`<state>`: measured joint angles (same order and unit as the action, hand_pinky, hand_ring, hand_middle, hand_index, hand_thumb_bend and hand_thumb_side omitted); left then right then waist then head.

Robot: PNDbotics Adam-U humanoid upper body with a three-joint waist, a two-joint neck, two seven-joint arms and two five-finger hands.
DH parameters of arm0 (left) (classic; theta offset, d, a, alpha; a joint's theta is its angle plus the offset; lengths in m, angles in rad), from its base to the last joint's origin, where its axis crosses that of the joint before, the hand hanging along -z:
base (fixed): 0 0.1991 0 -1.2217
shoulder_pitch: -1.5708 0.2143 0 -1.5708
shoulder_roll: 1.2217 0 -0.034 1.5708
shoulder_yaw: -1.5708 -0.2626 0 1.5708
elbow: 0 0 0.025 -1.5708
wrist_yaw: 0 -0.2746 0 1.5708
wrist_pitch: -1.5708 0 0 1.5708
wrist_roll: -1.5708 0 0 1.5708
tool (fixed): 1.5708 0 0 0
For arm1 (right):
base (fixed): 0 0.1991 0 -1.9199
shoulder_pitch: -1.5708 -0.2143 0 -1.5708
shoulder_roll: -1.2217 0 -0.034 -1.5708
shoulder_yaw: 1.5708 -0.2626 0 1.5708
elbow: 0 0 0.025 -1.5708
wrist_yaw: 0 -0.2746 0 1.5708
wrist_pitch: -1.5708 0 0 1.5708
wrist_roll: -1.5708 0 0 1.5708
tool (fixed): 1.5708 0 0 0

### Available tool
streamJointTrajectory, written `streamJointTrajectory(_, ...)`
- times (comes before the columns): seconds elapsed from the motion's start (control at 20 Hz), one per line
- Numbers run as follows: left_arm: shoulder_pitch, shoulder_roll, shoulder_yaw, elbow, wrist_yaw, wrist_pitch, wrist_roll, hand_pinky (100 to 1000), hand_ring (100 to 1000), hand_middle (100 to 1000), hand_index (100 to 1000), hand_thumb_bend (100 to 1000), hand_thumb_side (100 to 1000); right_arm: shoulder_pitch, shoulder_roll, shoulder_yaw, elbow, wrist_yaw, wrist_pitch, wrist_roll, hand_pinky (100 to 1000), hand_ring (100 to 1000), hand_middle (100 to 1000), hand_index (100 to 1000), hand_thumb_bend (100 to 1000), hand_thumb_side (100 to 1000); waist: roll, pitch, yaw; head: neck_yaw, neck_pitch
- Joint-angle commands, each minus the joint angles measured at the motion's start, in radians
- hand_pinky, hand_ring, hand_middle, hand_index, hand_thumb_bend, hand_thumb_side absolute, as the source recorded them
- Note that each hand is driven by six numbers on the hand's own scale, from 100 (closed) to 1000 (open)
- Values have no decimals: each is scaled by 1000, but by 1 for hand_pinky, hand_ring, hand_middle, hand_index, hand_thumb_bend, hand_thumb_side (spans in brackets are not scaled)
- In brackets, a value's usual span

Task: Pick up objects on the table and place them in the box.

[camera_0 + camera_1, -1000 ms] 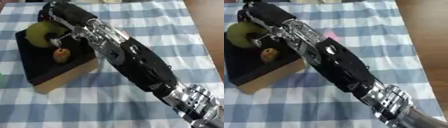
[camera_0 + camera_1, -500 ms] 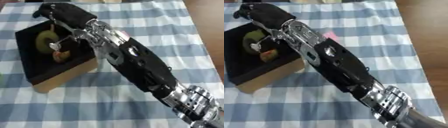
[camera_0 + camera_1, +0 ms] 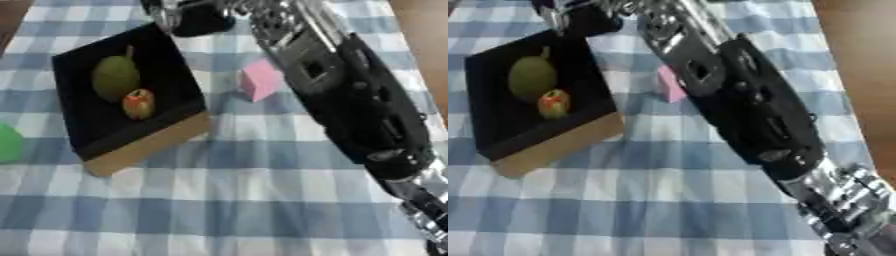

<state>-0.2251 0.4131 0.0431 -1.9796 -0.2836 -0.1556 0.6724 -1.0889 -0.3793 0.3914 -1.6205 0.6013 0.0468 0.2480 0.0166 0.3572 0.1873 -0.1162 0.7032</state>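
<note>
A black box (image 3: 80, 134) with a cardboard-coloured front wall lies at the left on the blue checked cloth. Inside it lie a green pear (image 3: 115, 77) and, just beside it, a small red-orange fruit (image 3: 138, 103). A pink block (image 3: 261, 80) stands on the cloth to the right of the box, close against my right arm. That arm runs from the lower right up to the top of the view. My right hand (image 3: 198, 19) is a dark shape above the box's far corner, cut off by the top edge and holding nothing that I can see. The left hand does not show.
A green object (image 3: 9, 142) peeks in at the left edge, beside the box. My right forearm (image 3: 745, 110) crosses the right half of the table. The brown table edge (image 3: 859, 60) runs down the right side.
The pear that the right hand held over the box now lies in the box. The hand has drawn back past the box's far corner. The picture has shifted, uncovering the pink block.
</note>
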Motion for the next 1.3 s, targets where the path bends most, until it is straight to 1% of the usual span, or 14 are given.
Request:
streamJointTrajectory(0.05,4,32,15,-20,-5,4,4,833,875,847,913,623,890,13,-137,-34,-135,-93,50,31,855,846,814,898,100,244,-3,-36,-4,18,9)
streamJointTrajectory(0.2,11,35,17,-20,-8,8,6,833,875,847,913,623,891,86,-278,-50,-240,-132,86,63,857,849,818,900,100,277,-1,-35,-15,31,14)
streamJointTrajectory(0.3,12,36,17,-20,-9,9,5,832,875,847,913,623,891,140,-355,-55,-289,-150,112,85,858,852,821,901,100,307,0,-34,-21,39,17)
streamJointTrajectory(0.4,10,36,16,-20,-10,9,5,832,875,847,913,623,892,200,-421,-59,-330,-159,131,103,859,853,822,902,100,318,2,-33,-25,44,19)
streamJointTrajectory(0.55,7,36,13,-20,-9,10,2,832,875,847,913,623,893,279,-488,-62,-370,-163,144,118,859,855,824,902,100,338,7,-32,-27,50,19)
streamJointTrajectory(0.65,5,34,12,-20,-9,10,0,832,875,847,913,624,893,319,-514,-62,-377,-169,139,124,861,860,830,907,105,356,10,-32,-26,50,18)
streamJointTrajectory(0.8,6,33,13,-20,-9,12,0,831,876,847,912,625,893,366,-542,-65,-377,-190,114,141,865,867,836,907,127,339,12,-31,-24,54,16)
streamJointTrajectory(0.9,6,33,13,-20,-9,12,-1,831,876,846,912,625,893,380,-551,-67,-364,-210,90,163,871,872,837,911,141,321,12,-30,-22,55,15)
streamJointTrajectory(1.0,5,32,11,-20,-8,12,-2,831,876,846,912,625,894,377,-552,-65,-337,-232,58,199,877,879,840,914,167,283,11,-30,-21,53,15)
streamJointTrajectory(1.05,4,32,11,-20,-8,13,-3,830,876,846,912,625,894,371,-552,-62,-320,-238,41,218,877,879,841,914,171,279,11,-30,-21,52,16)
streamJointTrajectory(1.1,4,32,10,-20,-7,13,-4,830,876,846,911,626,894,364,-552,-60,-304,-239,26,236,880,884,844,916,201,252,10,-30,-20,49,16)
streamJointTrajectory(1.3,5,32,8,-20,-5,15,-7,829,876,846,911,626,895,319,-533,-44,-207,-204,-15,280,886,890,850,919,246,228,7,-29,-18,33,17)
